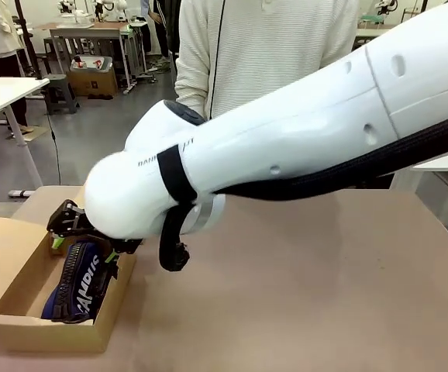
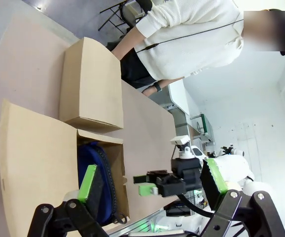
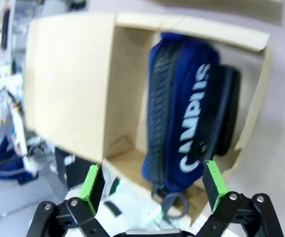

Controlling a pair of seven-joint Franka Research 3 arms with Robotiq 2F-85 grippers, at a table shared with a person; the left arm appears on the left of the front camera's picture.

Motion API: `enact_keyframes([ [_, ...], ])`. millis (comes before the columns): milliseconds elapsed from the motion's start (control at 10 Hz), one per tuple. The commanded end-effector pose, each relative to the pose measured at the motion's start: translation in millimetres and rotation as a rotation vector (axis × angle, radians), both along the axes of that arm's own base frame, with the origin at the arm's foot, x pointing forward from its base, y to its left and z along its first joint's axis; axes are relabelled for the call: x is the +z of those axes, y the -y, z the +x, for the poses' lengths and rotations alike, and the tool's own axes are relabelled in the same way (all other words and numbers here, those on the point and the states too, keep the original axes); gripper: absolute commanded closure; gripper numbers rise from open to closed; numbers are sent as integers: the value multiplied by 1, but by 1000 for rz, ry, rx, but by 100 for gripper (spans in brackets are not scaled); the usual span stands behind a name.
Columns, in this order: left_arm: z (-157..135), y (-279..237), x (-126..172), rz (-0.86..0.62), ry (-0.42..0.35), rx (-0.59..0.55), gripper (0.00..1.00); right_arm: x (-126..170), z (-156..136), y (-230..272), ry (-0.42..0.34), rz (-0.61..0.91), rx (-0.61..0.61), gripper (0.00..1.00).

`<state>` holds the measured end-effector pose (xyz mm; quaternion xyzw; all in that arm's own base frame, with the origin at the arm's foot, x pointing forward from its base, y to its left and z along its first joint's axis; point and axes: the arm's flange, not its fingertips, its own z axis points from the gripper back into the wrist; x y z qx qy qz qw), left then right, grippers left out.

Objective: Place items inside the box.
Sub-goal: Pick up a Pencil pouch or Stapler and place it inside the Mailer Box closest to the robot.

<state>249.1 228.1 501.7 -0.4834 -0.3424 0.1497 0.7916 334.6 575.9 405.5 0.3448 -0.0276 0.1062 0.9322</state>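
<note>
- Navy zip pouch (image 1: 77, 283) lies inside the box (image 1: 46, 335) at the table's near left. The right gripper (image 1: 84, 246) hangs just above it, jaws spread.
- Left wrist view: the left gripper (image 2: 150, 177) is wide open and empty, and the pouch (image 2: 86, 155) sits in the box (image 2: 34, 158).
- Right wrist view: the right gripper (image 3: 152, 182) has its jaws apart, holding nothing, over the "CAMPUS" lettering.

We see a navy fabric zip pouch (image 1: 80, 283) lettered "CAMPUS" in white, its cloth matt and its zip coarse-toothed. The shallow tan cardboard box (image 1: 49, 329) looks matt and papery. The white plastic arm shell (image 1: 286, 147) is smooth and glossy, the beige tabletop (image 1: 301, 294) smooth and matt, and the person's cream sweater (image 1: 263, 46) ribbed knit.
</note>
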Motion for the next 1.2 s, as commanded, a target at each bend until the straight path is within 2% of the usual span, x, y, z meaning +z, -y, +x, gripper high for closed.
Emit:
enact_keyframes([
  [0,1,1,0,-8,38,-2,0,36,-7,95,-95,71,180,0],
  [100,1,1,0,-8,38,-2,0,48,-12,142,-109,121,250,0],
  [300,1,1,0,-8,38,-2,0,59,-25,220,-93,136,220,0],
  [500,1,1,0,-8,38,-2,0,55,-40,277,-64,121,218,0],
  [600,1,1,0,-8,38,-2,0,45,-43,310,-40,179,198,0],
  [700,1,1,0,-8,38,-2,0,34,-42,317,-17,225,149,0],
  [800,1,1,0,-8,38,-2,0,57,-28,289,-91,178,188,0],
  [1000,1,1,0,-8,38,-2,0,57,-28,289,-91,178,188,0],
  [1100,1,1,0,-8,38,-2,0,46,-38,312,-71,182,177,0],
])
